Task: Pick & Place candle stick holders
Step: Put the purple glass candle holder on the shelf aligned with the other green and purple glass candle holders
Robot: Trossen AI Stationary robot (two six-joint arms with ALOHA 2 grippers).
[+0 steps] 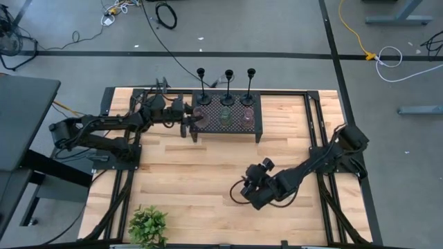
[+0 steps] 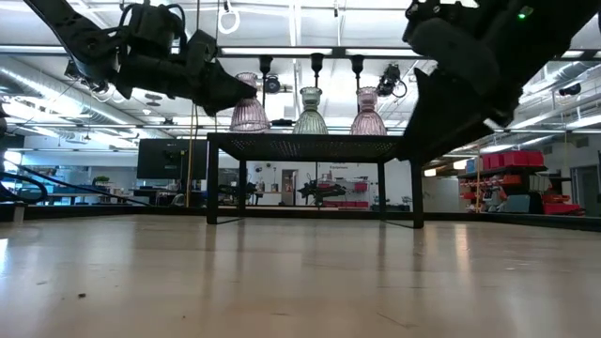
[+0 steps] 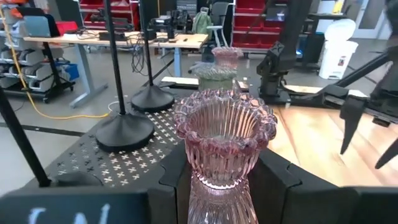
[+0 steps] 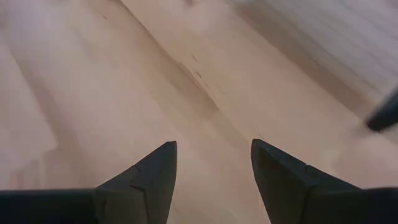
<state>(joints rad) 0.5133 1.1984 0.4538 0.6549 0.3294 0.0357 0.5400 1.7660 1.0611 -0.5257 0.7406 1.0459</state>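
Note:
A black perforated rack (image 1: 256,124) stands at the table's far middle. On it stand three waisted glass candle holders: pink (image 1: 201,115), green (image 1: 225,114) and pink (image 1: 247,114). Behind them stand three tall black stem holders (image 1: 228,86) on round feet. My left gripper (image 1: 192,123) is at the rack's left end, shut on the left pink glass holder (image 3: 224,134). My right gripper (image 1: 243,188) is open and empty over bare wood at the near right, and its fingers show in the right wrist view (image 4: 212,149). My left gripper pinches the left pink glass holder at its lower body below the flared cup (image 3: 214,186), one finger on each side. The fingers (image 3: 277,177) come level from the table's left. The holder stands upright, its foot on the rack top (image 2: 249,130).
A green leafy plant (image 1: 148,226) stands at the table's near left edge. The rack's legs (image 2: 214,178) raise its top above the table. Bare wood lies between the rack and the near edge. Cables lie on the floor beyond the table.

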